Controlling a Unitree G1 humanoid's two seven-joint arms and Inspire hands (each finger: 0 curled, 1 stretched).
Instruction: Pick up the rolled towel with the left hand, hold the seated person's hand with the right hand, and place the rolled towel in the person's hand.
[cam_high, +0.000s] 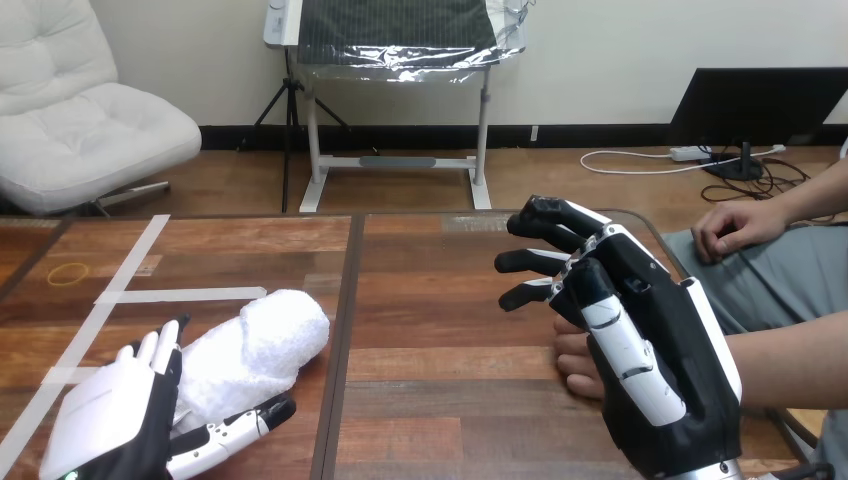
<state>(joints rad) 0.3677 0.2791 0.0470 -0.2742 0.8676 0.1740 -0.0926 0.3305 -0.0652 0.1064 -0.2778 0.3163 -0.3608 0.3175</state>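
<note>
Head view, towel: the white, nubbly rolled cloth towel (255, 345) lies on the brown wooden plank table (440, 300), left of centre. It slants from its near end at the left to its far end at the right and rests fully on the wood, not lifted.

Head view, left hand: the robot's left hand (110, 420) sits at the towel's near end. Its fingers are straight and point up along the roll's left flank, and its thumb reaches out along the lower side. The hand is spread and brackets the roll rather than clamping it. This appears to be a set-up for closing round the narrow end.

Head view, right hand: the robot's right hand (650, 350) stands at the table's right side, thumb side towards the camera, fingers extended leftward and loosely parted. It pinches nothing.

Head view, person's hand by the table: the person's hand (572, 362) lies just behind the right hand and is mostly hidden by it. Whether the two touch cannot be told, and no curl round it is seen.

Head view, person's other hand: the hand on the lap (735, 228) rests well apart and is idle.

Head view, table markings: pale tape strips (180, 295) and a thin yellow rubber band (68, 272) lie far left, clear of the work.

Assessment: the pick-up is not yet made. Both robot hands look staged beside their targets.
</note>
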